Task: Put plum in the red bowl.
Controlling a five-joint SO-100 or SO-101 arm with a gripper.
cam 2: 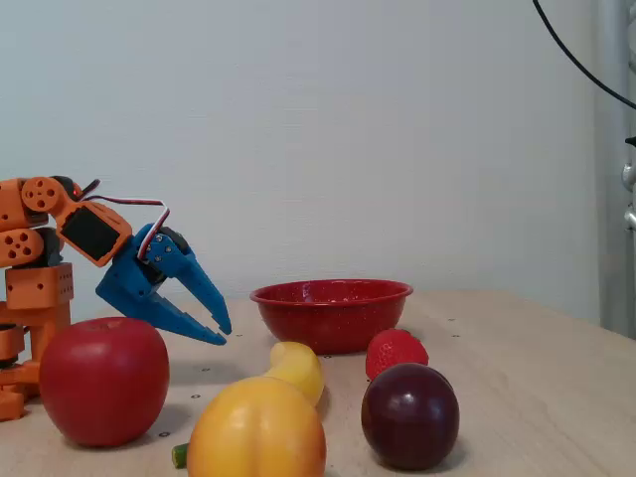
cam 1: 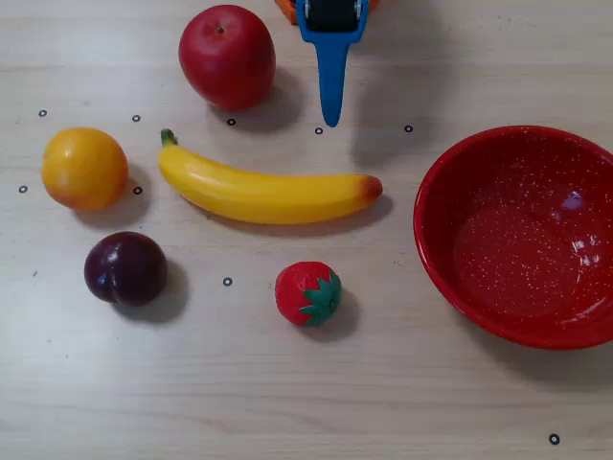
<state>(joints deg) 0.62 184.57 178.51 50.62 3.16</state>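
The plum point(cam 1: 125, 268) is dark purple and glossy; it lies at the lower left of the overhead view and near the front in the fixed view point(cam 2: 409, 415). The red speckled bowl point(cam 1: 450, 278) stands empty at the right edge of the overhead view and at the back in the fixed view point(cam 2: 331, 313). My blue gripper point(cam 1: 331, 117) enters from the top of the overhead view, far from the plum. In the fixed view the gripper point(cam 2: 222, 332) hangs above the table at the left, its jaws slightly apart and empty.
A red apple point(cam 1: 227, 56) sits beside the gripper. A banana point(cam 1: 263, 192) lies across the middle, an orange point(cam 1: 84, 168) above the plum, a strawberry point(cam 1: 307, 293) between plum and bowl. Small black ring marks dot the wooden table.
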